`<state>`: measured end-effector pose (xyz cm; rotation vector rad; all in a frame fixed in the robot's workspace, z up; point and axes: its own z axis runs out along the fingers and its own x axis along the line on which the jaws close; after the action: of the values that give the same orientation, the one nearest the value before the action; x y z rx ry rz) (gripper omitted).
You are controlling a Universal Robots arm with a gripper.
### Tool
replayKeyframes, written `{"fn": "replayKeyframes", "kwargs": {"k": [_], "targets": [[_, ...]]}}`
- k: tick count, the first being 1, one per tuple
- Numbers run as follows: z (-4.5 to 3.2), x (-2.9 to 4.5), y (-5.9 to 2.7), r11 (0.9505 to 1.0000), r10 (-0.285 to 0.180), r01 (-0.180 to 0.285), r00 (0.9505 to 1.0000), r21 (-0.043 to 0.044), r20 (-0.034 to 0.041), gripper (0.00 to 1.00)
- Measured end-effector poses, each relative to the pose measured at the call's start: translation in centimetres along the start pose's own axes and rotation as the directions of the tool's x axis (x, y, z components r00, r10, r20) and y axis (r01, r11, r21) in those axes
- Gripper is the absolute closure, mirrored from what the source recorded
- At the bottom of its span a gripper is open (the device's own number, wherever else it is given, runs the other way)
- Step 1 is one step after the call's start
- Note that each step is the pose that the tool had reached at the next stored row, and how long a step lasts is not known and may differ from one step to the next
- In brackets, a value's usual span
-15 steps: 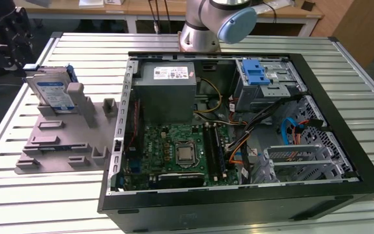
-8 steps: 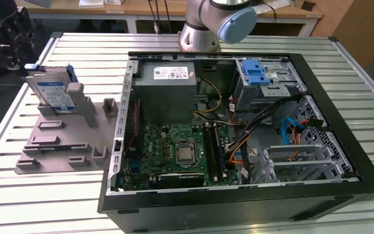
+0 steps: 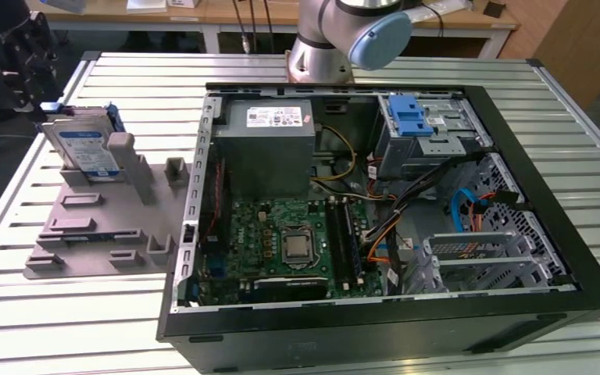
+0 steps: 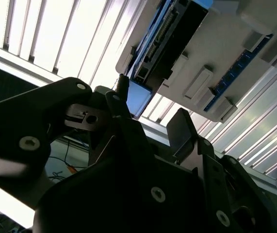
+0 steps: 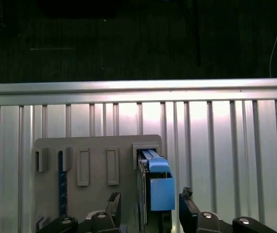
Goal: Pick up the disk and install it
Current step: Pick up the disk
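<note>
The gripper [image 5: 150, 203] has its fingers released, straddling the disk [image 5: 160, 187] (blue carrier edge between them). The disk stands upright in the grey holder [image 5: 94, 150], at nine o'clock from the computer case [image 3: 383, 195] in the exterior view. Closing off-centre could tilt it and jam it in its slot.

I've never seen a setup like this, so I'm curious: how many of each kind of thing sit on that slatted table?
Disk: 1
Grey holder tray: 1
Open computer case: 1
Robot arm: 1
Memory stick: 1
Total: 5
</note>
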<state>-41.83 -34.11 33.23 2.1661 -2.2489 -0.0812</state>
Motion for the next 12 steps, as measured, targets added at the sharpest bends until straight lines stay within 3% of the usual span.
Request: {"fn": "replayKeyframes", "kwargs": {"k": [8,9,12], "targets": [[0.10,-0.01,-0.01,1.0000,0.000,0.000,1.0000,0.0002,0.0001,0.41],[1.02,-0.08,-0.03,1.0000,0.000,0.000,1.0000,-0.0002,0.0030,0.41],[1.07,-0.08,-0.03,1.0000,0.000,0.000,1.0000,0.0000,0.0032,0.41]]}}
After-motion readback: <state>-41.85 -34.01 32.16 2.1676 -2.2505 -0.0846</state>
